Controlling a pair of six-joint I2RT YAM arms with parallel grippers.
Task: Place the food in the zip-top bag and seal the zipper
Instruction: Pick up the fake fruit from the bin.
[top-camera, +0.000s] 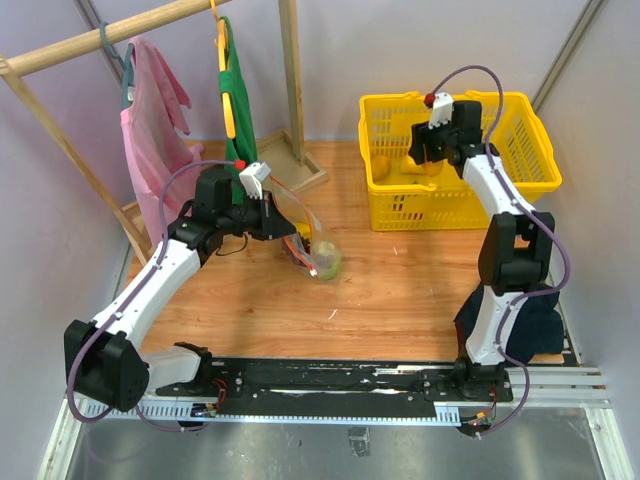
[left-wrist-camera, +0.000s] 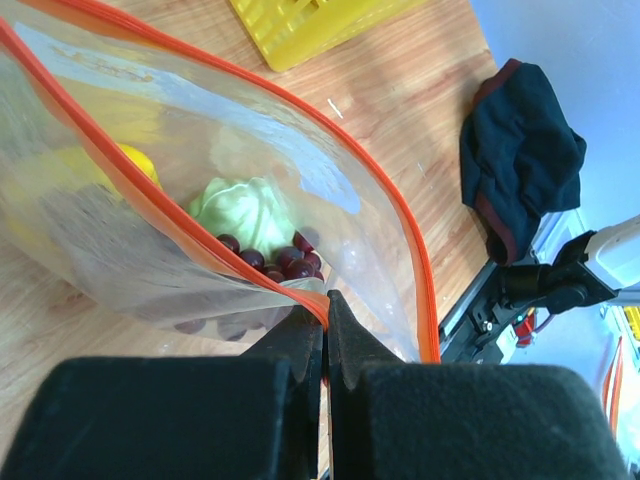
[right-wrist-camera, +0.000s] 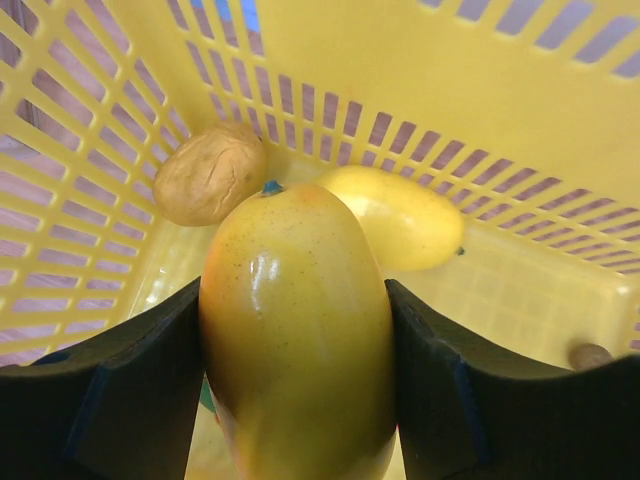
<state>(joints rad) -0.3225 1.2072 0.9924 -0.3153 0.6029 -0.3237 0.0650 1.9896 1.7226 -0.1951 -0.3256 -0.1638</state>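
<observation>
Wood tabletop (top-camera: 400, 290): left end effector (left-wrist-camera: 326, 305) pinches zipper (left-wrist-camera: 420, 260); right end effector (right-wrist-camera: 293, 300) grips mango (right-wrist-camera: 300, 370).

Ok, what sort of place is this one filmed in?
Most likely a lab test cell staged with household props: plain panel walls close round a wooden tabletop, a wooden clothes rack with hung garments, and a yellow basket of toy food.

- No text, label, brand, number or sign can be read in any of the three views.
</observation>
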